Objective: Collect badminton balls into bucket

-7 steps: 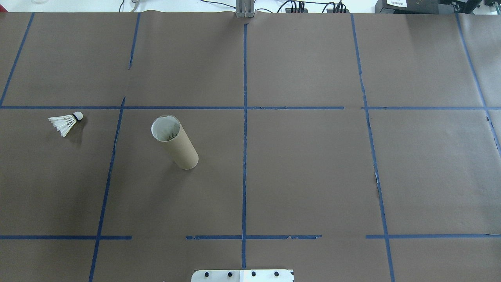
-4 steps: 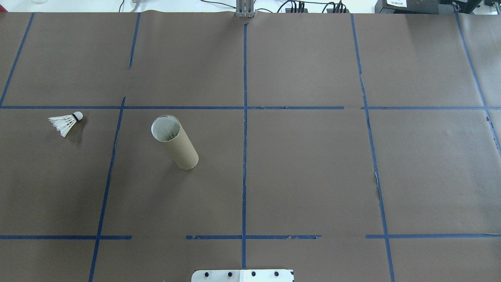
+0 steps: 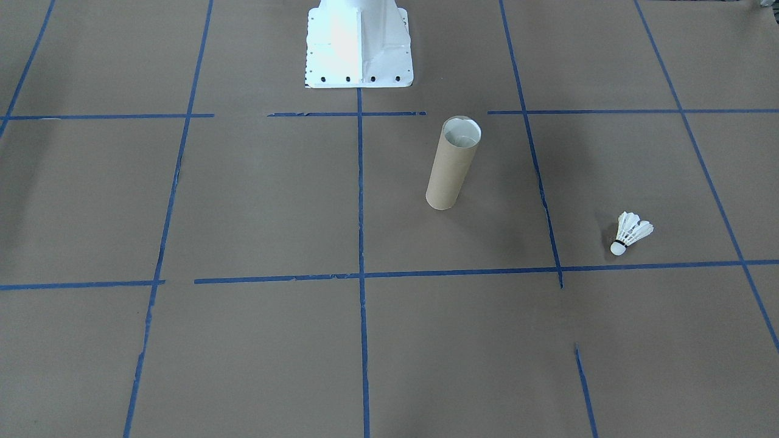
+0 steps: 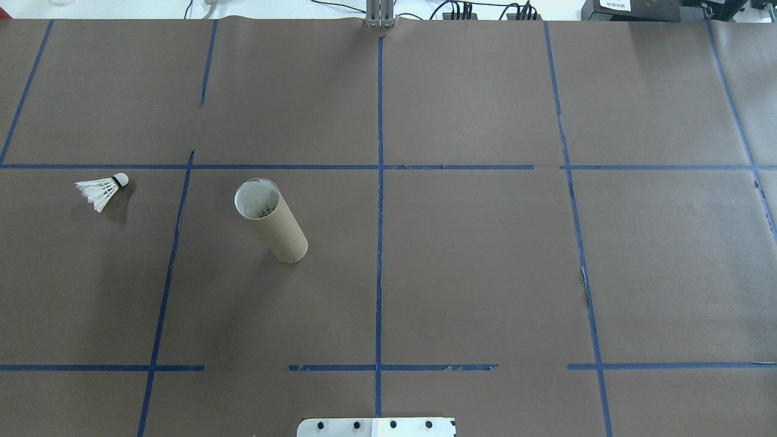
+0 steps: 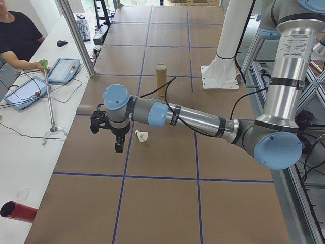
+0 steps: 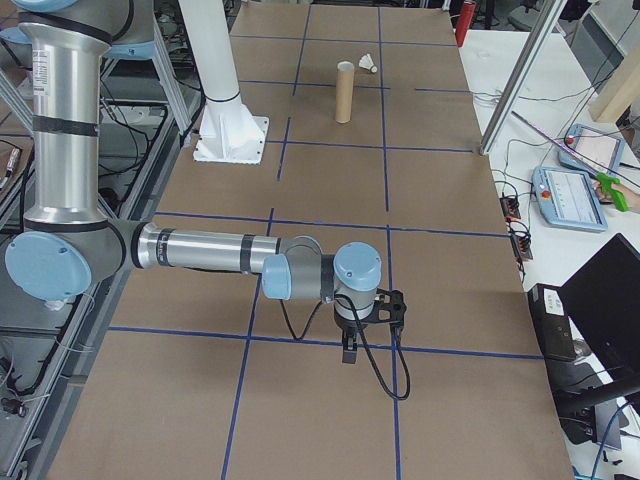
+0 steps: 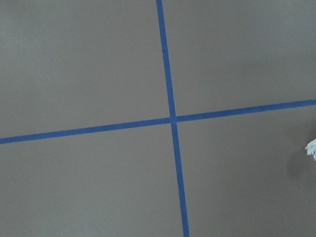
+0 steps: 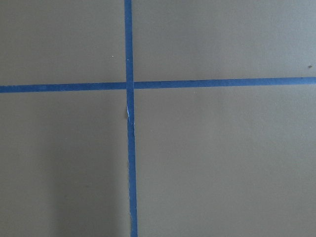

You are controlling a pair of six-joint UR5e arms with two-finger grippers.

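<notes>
Plainly, in the front-facing view the shuttlecock (image 3: 632,233) is seen lying on its side on the brown paper, cork tip toward the camera, well apart from the upright cardboard tube (image 3: 451,163), which stands near the white robot base (image 3: 358,45). No arm or gripper is shown here. A feather skirt is easily crushed or deflected, so a pinch across it could be expected to bend it; the cork end would be judged the safer hold

From overhead, the shuttlecock (image 4: 102,190) is found at the table's left, beyond a blue tape line (image 4: 173,243) from the tube (image 4: 271,221), whose whitish mouth is open upward. The mouth is hardly wider than the skirt, so a release made off-centre or tilted could leave the shuttlecock caught on the rim or dropped beside it, and the tall, narrow tube could be tipped by a sideways knock

From the left side, the left gripper (image 5: 119,146) is seen held high above the paper, well to the side of the shuttlecock (image 5: 141,136), fingers pointing down; how far they are parted cannot be told, and nothing is seen held. A descent from here would meet bare paper, clear of the light shuttlecock

From the right side, the right gripper (image 6: 347,352) hangs far from both objects; its finger spacing cannot be told either

The left wrist view shows only crossed tape and a scrap of white feather (image 7: 312,147) at the right edge, so the target is judged barely in sight

The right wrist view shows only paper and tape
</notes>
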